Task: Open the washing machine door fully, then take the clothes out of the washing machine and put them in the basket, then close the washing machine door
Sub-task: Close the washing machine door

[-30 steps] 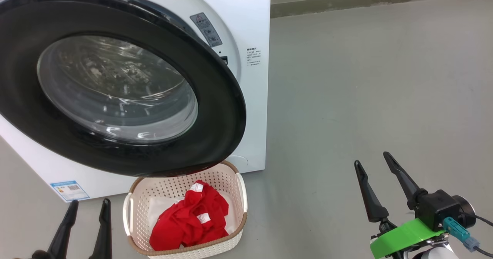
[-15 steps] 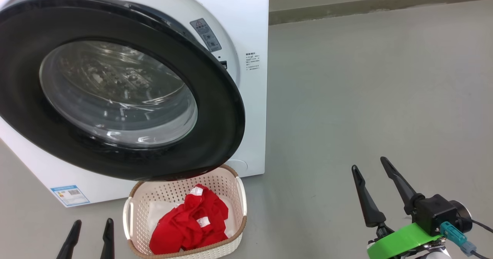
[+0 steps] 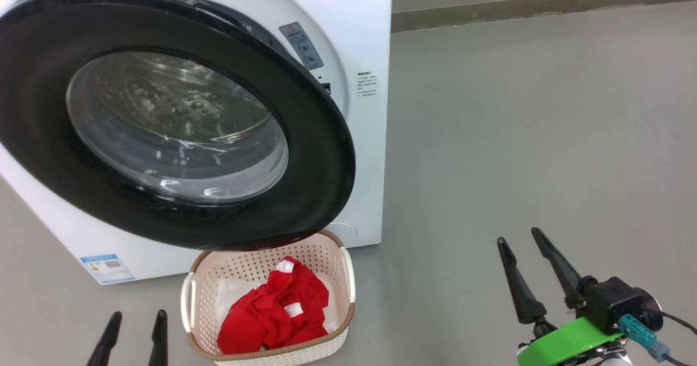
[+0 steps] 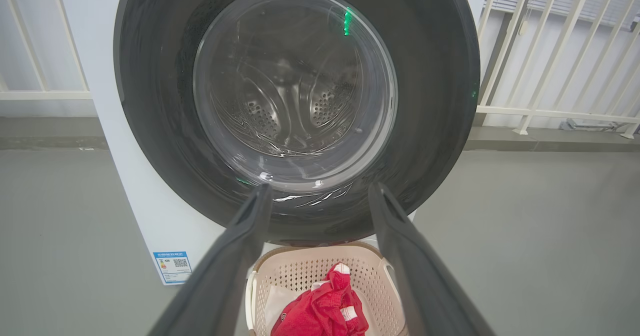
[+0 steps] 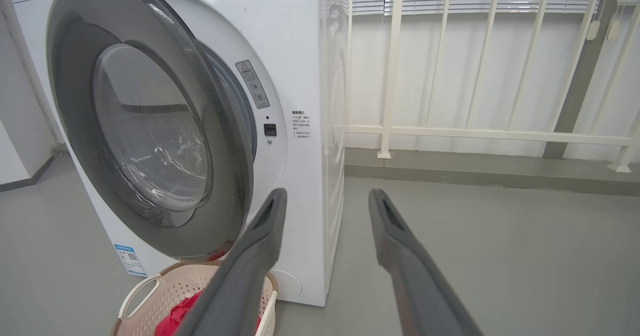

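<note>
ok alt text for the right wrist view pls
The washing machine door stands partly open on the white washing machine, over the basket holding the red clothes. The right pincer, open and empty, points toward the grey floor beside it.

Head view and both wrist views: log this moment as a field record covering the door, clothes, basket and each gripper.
door: washing machine door ajar, with a gap at its latch side, not shut
machine: washing machine, white, standing on the grey floor
clothes: clothes, red, lying in the basket
basket: basket on the floor, its back end under the door's lower edge
left gripper: left gripper open, empty, beside the basket
right gripper: right gripper open, empty, right of the machine
</note>
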